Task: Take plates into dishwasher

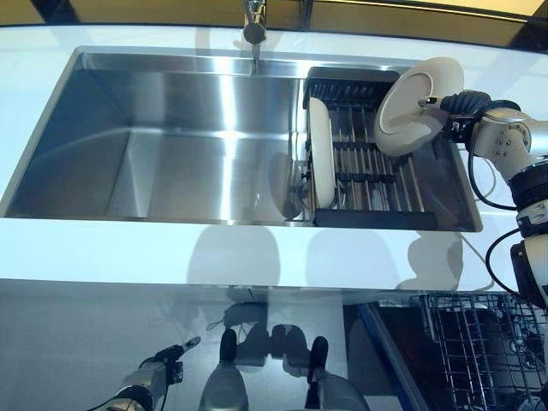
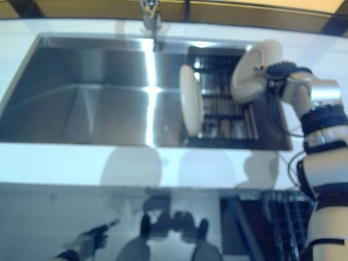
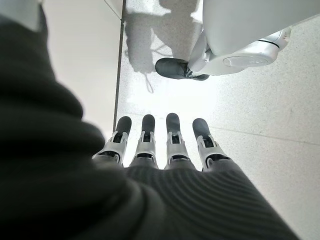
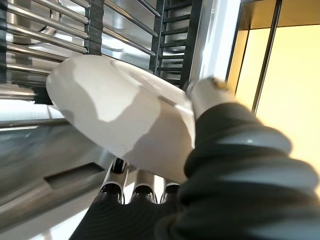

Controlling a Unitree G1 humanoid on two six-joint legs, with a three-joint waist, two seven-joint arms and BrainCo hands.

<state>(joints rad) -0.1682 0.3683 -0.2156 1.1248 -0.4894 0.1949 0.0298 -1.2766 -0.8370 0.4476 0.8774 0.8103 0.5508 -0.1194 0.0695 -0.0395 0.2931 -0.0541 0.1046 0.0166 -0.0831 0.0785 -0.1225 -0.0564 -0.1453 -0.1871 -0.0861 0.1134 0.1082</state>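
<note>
My right hand [image 1: 460,105] is closing on a white plate [image 1: 413,104], tilted above the right side of the black drying rack [image 1: 370,163] in the sink. In the right wrist view the plate [image 4: 120,117] lies between thumb and fingers [image 4: 142,187]. A second white plate [image 1: 321,151] stands on edge at the rack's left end. The open dishwasher's wire rack [image 1: 479,351] shows at the lower right, below the counter. My left hand [image 1: 163,364] hangs low at the lower left, fingers [image 3: 172,137] straight, holding nothing.
A steel sink [image 1: 171,137] takes up most of the white counter [image 1: 257,253], with the tap [image 1: 254,26] at its far edge. The grey floor lies below the counter's front edge.
</note>
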